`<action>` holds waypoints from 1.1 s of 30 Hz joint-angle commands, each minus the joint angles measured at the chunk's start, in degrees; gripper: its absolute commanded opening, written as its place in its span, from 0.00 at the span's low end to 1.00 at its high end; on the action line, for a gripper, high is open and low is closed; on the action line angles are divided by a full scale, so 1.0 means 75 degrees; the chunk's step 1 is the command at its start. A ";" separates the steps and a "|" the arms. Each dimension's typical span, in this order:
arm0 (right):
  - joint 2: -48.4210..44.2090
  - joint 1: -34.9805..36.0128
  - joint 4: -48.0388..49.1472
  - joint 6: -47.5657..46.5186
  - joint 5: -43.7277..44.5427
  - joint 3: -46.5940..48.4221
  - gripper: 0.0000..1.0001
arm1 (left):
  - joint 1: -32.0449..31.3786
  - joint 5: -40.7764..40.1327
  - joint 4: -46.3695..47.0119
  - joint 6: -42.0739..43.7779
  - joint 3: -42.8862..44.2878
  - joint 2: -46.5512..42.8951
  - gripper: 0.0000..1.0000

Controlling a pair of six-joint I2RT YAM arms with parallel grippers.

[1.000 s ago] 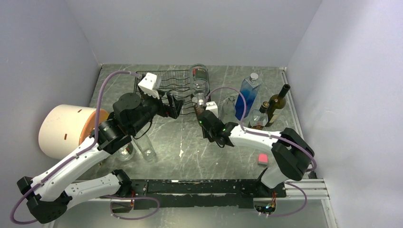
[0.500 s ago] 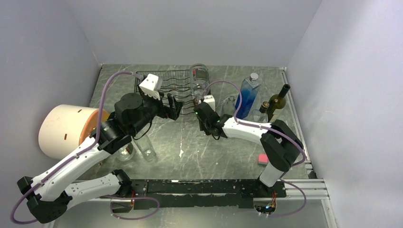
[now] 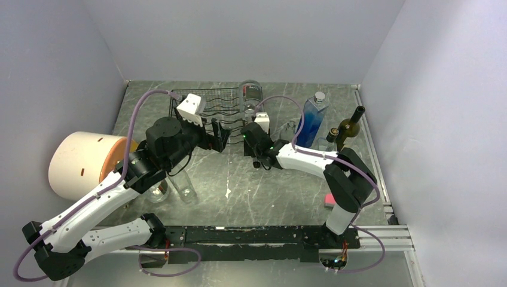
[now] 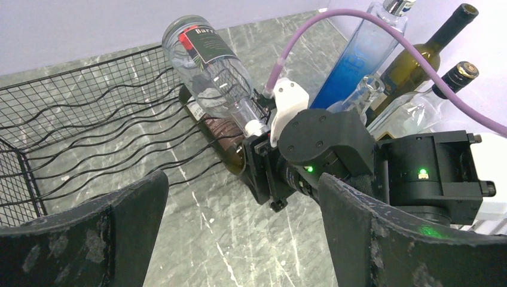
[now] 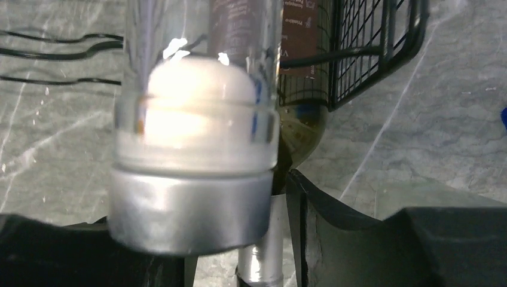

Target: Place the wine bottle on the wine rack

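Lying across the right end of the wine rack (image 3: 216, 103) is a spirit bottle (image 3: 251, 97), clear glass with a red-and-black label facing up. Its base points towards the back wall and its capped neck pokes out over the rack's near edge. Right tool (image 3: 249, 130) is right there at the neck of the wine bottle beneath. From the right wrist camera the silver cap (image 5: 188, 212) fills the view, with the wine bottle's neck behind it between the fingers. There's a gap between that neck and the finger (image 5: 323, 209) on the right side, so the grip looks released. The other finger is lost in the dark under the cap, so contact there I can't call. Beneath the clear one, the dark wine bottle (image 4: 218, 128) with a brown label lies in the rack's lower tier. Over to the left tool (image 3: 221, 136): spread wide with nothing in it, held just in front of the rack and facing the right arm's wrist. Back right, standing together on the tabletop (image 3: 239, 179), are a blue bottle (image 3: 312, 118), an olive-green bottle (image 3: 348, 127) and a clear one with a black cap (image 4: 421, 101). Big white drum (image 3: 78, 162) far left, small pink block (image 3: 330, 199) by the right arm's base
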 commanded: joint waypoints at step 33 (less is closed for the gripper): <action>-0.0768 -0.0060 -0.1117 -0.0427 -0.1569 -0.0557 0.46 | -0.0018 -0.0447 -0.1134 -0.1679 0.1170 0.1273 0.99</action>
